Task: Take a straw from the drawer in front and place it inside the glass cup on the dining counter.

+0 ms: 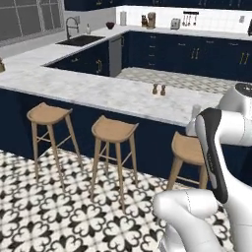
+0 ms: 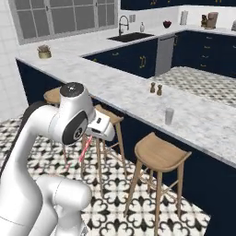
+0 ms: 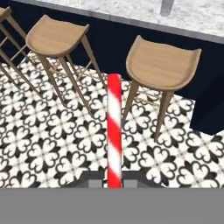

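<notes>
My gripper (image 3: 113,182) is shut on the red-and-white striped straw (image 3: 114,127), which runs straight out from between the fingertips over the tiled floor. In the right base view the straw (image 2: 84,150) hangs down from the gripper (image 2: 89,138) in front of the stools. The clear glass cup (image 2: 169,116) stands upright on the dining counter (image 2: 133,94), off to the right of the hand and higher than it. Its base shows at the top of the hand view as the glass cup (image 3: 168,7) on the dining counter (image 3: 131,11). The drawer is out of view.
Three wooden stools (image 1: 114,130) line the counter's navy base; two stools (image 3: 162,61) lie ahead of the hand. Two brown shakers (image 2: 156,88) stand further along the slab. A small plant pot (image 2: 44,51) sits at its far left end.
</notes>
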Robot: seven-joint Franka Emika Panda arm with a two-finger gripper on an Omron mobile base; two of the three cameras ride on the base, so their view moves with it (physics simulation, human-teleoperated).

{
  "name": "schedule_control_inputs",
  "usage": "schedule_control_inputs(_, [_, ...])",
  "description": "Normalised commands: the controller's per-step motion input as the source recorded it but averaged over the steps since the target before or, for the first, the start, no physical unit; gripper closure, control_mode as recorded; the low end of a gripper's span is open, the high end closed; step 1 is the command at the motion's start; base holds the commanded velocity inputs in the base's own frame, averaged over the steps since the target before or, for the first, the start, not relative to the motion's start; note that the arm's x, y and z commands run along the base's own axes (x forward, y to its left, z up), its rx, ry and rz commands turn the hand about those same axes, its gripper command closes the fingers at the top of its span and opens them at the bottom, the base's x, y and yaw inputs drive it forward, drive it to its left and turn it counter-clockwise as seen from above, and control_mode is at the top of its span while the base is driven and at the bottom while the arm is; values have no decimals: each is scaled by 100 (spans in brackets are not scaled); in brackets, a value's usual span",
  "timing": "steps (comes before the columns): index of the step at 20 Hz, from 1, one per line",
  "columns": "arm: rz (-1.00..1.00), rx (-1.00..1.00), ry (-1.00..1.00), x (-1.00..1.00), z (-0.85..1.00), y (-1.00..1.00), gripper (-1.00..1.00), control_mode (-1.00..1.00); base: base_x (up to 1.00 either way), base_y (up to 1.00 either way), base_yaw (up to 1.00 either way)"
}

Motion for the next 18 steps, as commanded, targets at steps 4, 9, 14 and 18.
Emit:
schedule_control_inputs(4, [0,0,0,0,0,0,100,100,55,44,-60])
schedule_control_inputs(9, [0,0,0,0,0,0,100,100,56,46,-59])
schedule_control_inputs(14, [0,0,0,0,0,0,100,100,78,40,-48])
schedule_control_inputs(18, [0,0,0,0,0,0,100,100,99,30,-34])
